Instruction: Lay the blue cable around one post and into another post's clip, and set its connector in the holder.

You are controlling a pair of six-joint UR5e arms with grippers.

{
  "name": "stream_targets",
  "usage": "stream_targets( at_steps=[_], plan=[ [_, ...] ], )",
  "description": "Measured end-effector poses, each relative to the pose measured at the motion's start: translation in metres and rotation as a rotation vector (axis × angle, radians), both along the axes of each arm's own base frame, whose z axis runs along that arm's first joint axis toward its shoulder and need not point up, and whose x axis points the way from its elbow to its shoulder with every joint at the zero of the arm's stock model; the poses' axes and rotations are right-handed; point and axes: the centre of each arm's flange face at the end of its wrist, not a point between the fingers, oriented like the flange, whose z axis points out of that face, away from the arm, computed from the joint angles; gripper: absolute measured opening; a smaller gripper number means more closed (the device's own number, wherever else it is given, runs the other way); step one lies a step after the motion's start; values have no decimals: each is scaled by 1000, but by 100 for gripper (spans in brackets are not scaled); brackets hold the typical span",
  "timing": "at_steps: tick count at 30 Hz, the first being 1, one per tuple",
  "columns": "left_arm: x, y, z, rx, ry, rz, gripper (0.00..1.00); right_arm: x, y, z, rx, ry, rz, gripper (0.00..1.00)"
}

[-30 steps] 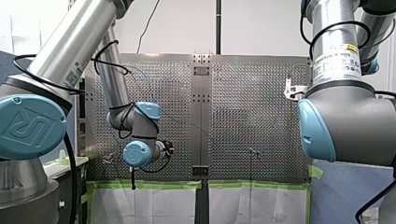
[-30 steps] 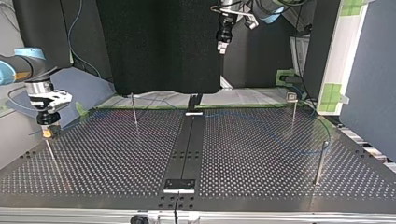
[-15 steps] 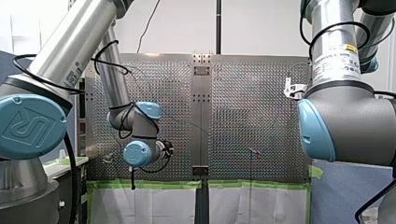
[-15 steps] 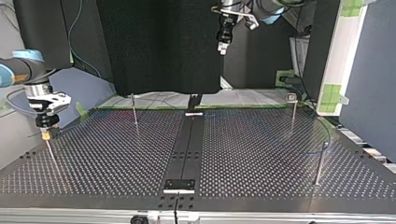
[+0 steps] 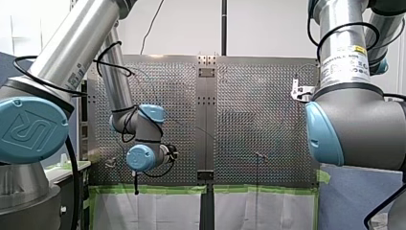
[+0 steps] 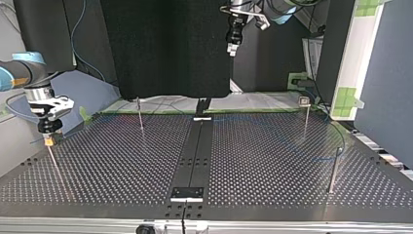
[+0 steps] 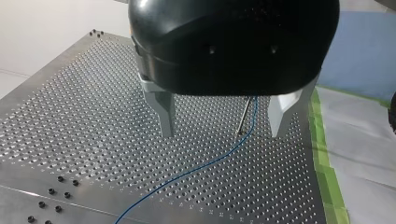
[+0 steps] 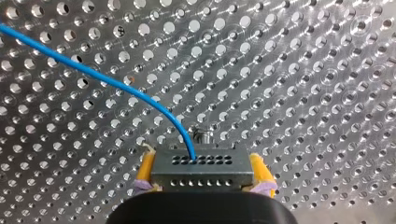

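In the right wrist view the grey metal connector sits between the yellow pads of my right gripper, which lie against its two sides. The blue cable leaves its top and curves off over the perforated plate. In the top view my right gripper hangs at the left, right above a thin post. My left gripper stands open and empty high over the table, with the blue cable and a post below it. It also shows far back in the top view.
Three more posts stand on the plate: one at the back left, one with a clip at the back right, one at the near right. A black rail runs down the middle. Green tape marks the table's edge.
My right gripper has shifted slightly towards the top view's left and stayed over the post. My left arm has barely moved.
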Motion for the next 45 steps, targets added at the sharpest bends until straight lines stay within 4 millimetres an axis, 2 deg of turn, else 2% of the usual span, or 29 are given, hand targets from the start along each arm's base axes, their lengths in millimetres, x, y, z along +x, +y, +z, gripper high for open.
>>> stream_targets(
  at_steps=[1,2,3,4,5,45],
  plan=[
    [0,0,0,0,0,0,99,0,0,0,0,1,1,40],
    [0,0,0,0,0,0,99,0,0,0,-1,2,2,69],
    [0,0,0,0,0,0,99,1,0,0,-2,4,2,88],
    [0,0,0,0,0,0,99,1,0,0,-3,7,2,88],
    [0,0,0,0,0,2,99,1,0,0,-4,10,2,100],
    [0,2,0,6,2,15,99,-4,-2,1,-8,13,-43,100]
  ],
)
